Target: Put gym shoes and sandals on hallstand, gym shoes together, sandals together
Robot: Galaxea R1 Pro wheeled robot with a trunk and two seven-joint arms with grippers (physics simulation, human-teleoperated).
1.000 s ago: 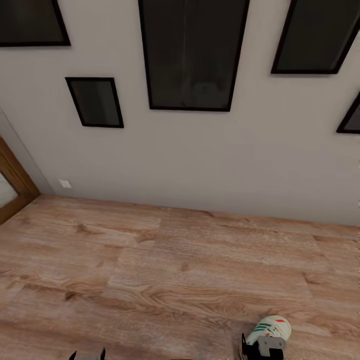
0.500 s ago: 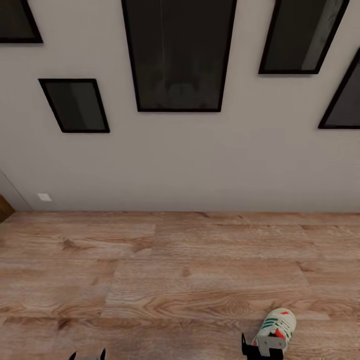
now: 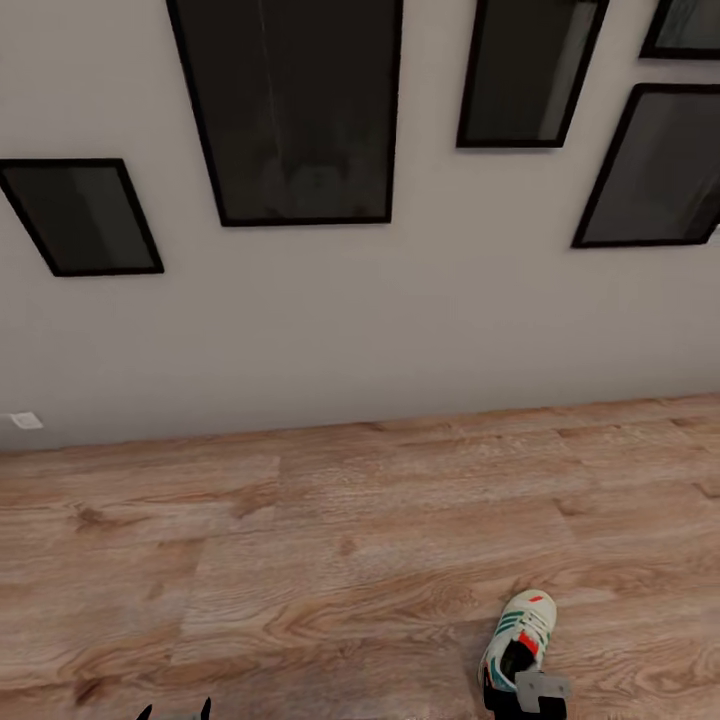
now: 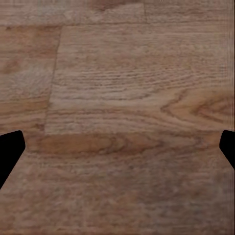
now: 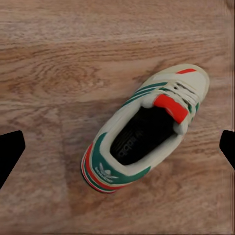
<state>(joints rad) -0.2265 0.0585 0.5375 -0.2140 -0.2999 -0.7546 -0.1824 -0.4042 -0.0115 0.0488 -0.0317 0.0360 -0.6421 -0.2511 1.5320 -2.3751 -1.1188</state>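
One gym shoe [image 3: 519,641], white with green stripes and a red tongue patch, lies on the corridor floor [image 3: 330,530] at the lower right of the head view, toe pointing towards the wall. My right gripper [image 3: 525,697] hovers just over its heel. In the right wrist view the gym shoe [image 5: 147,129] sits between the widely spread fingers of the right gripper [image 5: 120,149], which do not touch it. My left gripper [image 3: 175,712] is open over bare planks, as the left gripper [image 4: 117,147] wrist view confirms. The sandals and the hallstand are out of view.
A light grey wall [image 3: 400,320] runs across the back, hung with several black-framed dark pictures [image 3: 295,110]. A small white wall plate [image 3: 24,420] sits low at the left. Wood planks stretch from the wall to my arms.
The camera has swung right: the pictures and wall plate slid left and the door frame left the view. The gym shoe now shows its opening from above.
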